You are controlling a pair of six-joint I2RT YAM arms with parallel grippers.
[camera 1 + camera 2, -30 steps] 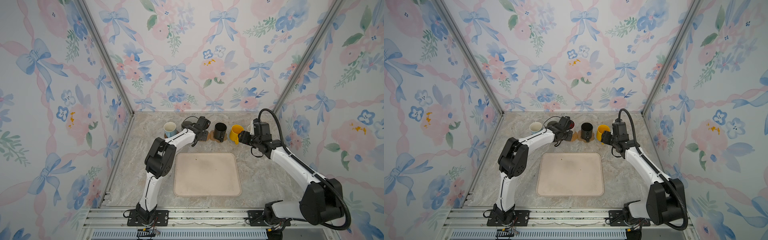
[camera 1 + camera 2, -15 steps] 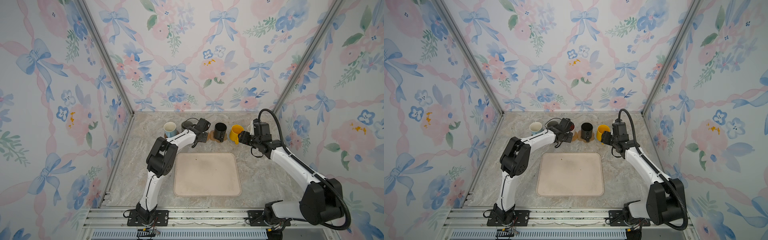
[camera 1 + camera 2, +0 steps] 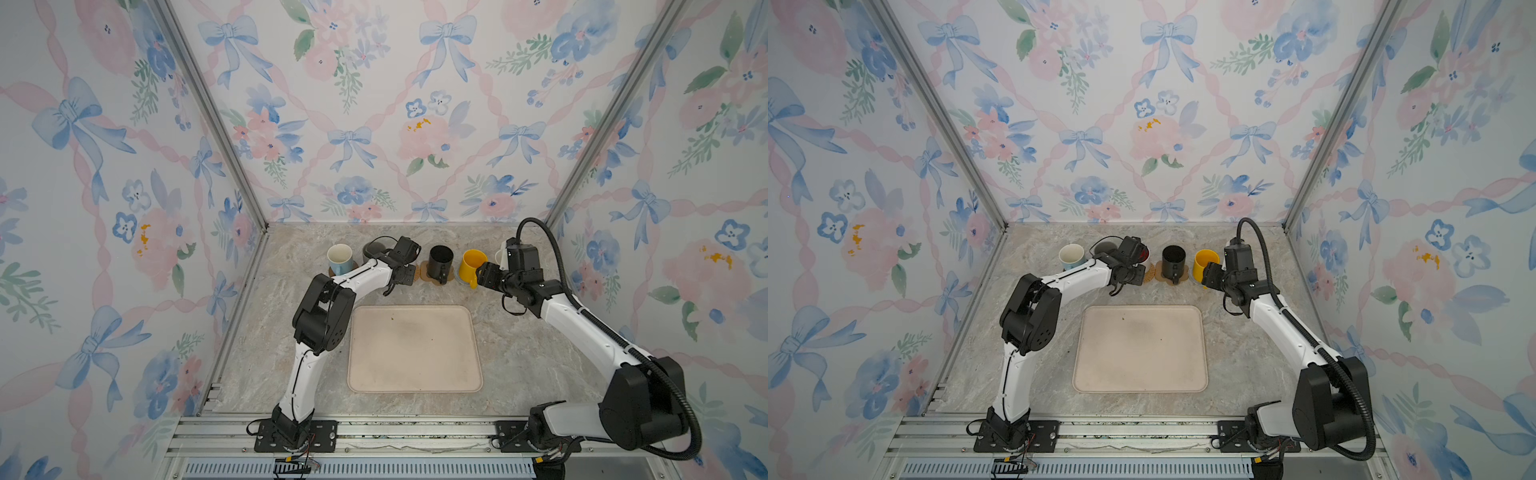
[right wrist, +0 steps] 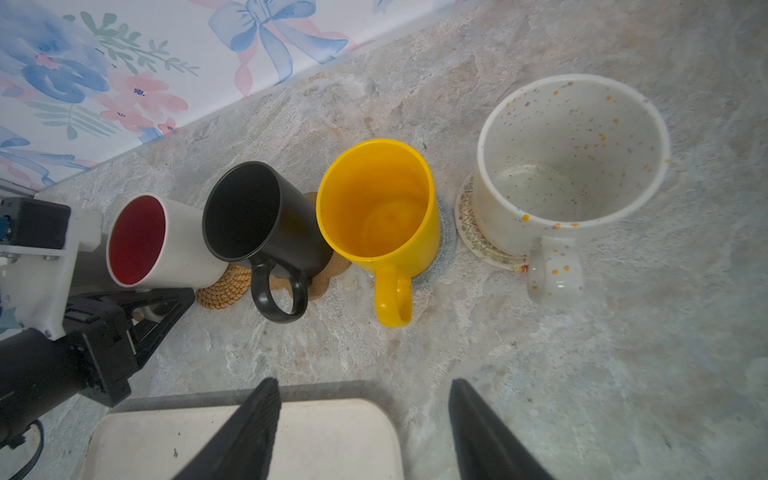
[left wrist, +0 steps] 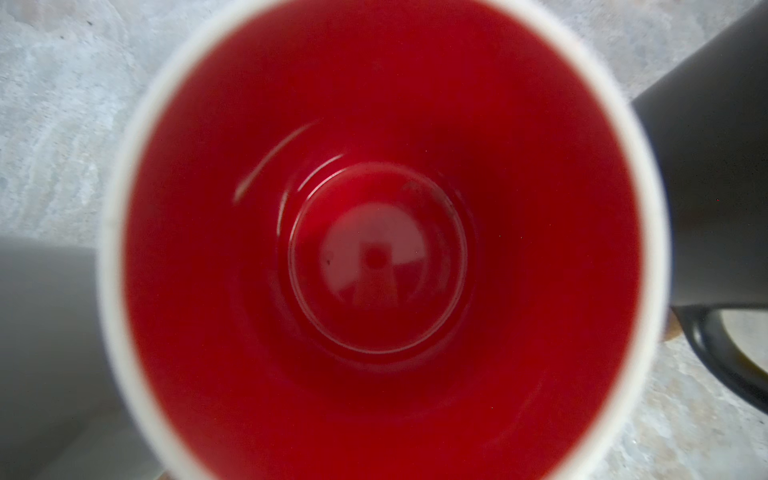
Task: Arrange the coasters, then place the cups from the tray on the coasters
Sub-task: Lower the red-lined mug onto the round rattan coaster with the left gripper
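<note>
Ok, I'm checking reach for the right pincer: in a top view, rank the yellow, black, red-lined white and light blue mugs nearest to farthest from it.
1. yellow mug, just beside the right pincer.
2. black mug, next along to the left.
3. white mug, red inside, partly hidden by the left arm.
4. light blue mug, far left end of the row.

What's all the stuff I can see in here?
Ceramic handled mugs: six; light blue mug, grey mug, white mug with red inside, black mug, yellow mug, speckled cream mug; row at the table's back.
Flat coasters: five visible; brown disc, woven rattan round, brown paw shape, blue-grey crochet, cream crochet; under mugs.
Large rimmed tray: one; beige; table centre.
Left gripper: one; black; shut on white mug's handle.
Right gripper: one; black; open, near yellow mug.
</note>
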